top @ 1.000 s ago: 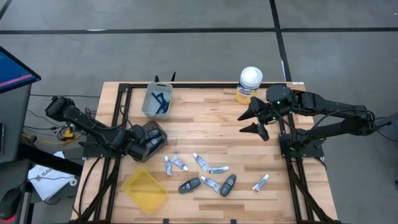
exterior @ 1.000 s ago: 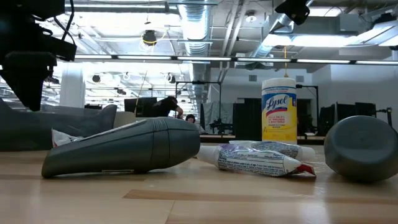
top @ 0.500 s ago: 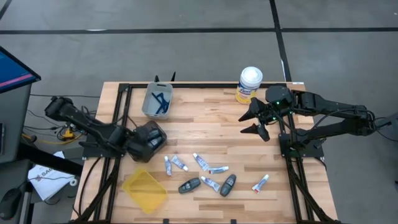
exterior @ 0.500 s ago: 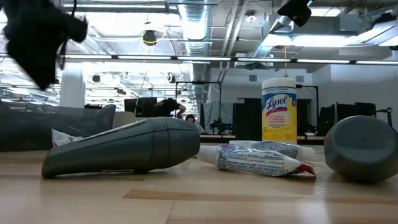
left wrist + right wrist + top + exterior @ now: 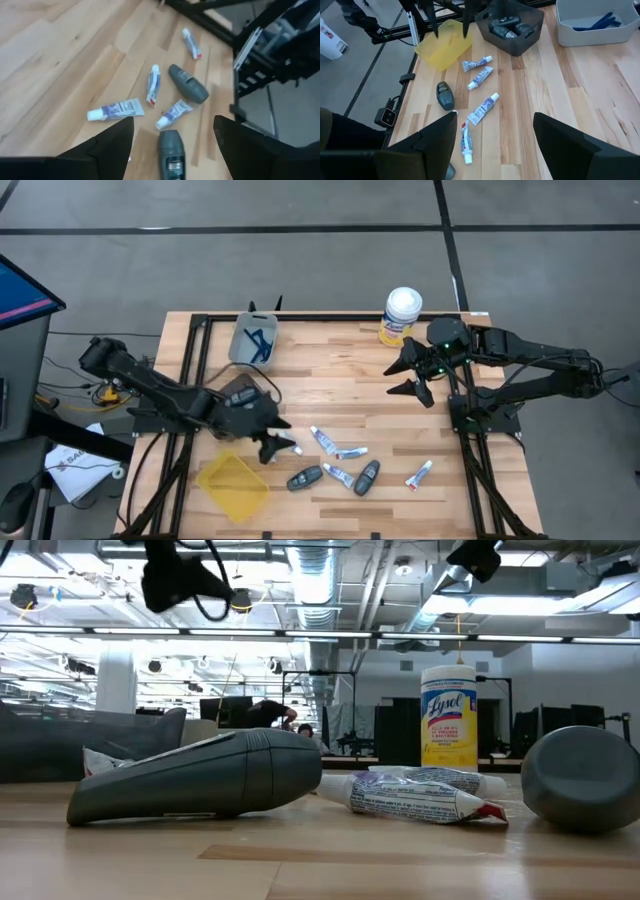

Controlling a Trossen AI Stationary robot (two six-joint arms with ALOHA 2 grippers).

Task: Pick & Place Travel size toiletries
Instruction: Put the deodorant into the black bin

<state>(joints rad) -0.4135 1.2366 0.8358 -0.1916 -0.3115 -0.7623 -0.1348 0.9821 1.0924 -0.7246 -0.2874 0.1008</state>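
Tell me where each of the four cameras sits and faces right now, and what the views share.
High: overhead, straight down on the table; both arms show, left gripper open over the tubes.
Low: table height, facing the room; grey bottle up close.
Left wrist: above the toiletries, past its own fingers.
Right wrist: looks across past the open right gripper.
Shared: the tubes and grey bottles.
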